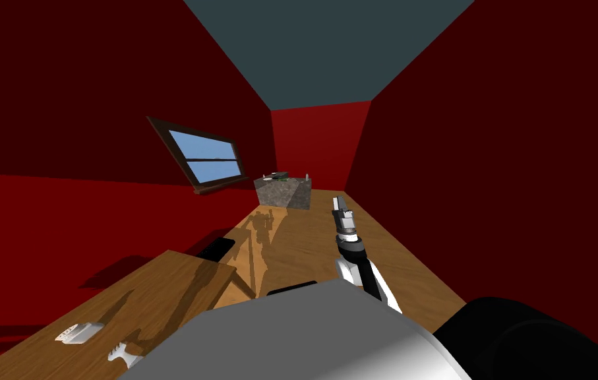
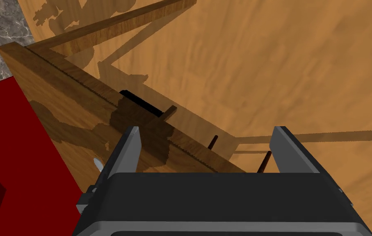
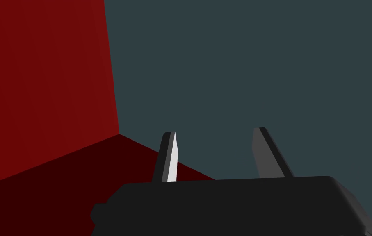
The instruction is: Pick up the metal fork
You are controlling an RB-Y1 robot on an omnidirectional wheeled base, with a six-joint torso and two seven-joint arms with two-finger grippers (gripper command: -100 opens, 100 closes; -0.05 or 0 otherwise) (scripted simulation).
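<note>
Red walls hem the wooden surface (image 1: 159, 290) on my left, where the pale fork (image 1: 122, 354) lies close by my chest, near a small white object (image 1: 80, 333). My left fingers (image 2: 128, 149) stand wide apart and empty, aimed down across the surface's edge at the floor (image 2: 283, 61). I judge that a blind reach could nudge the fork off. My right fingers (image 3: 172, 157) are parted and empty, with the arm stretched forward.

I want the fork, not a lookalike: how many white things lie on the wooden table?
2. A blocky white thing nearer the red wall, and a pronged fork just beside it on the table. Others may be hidden past the picture's edge.
</note>
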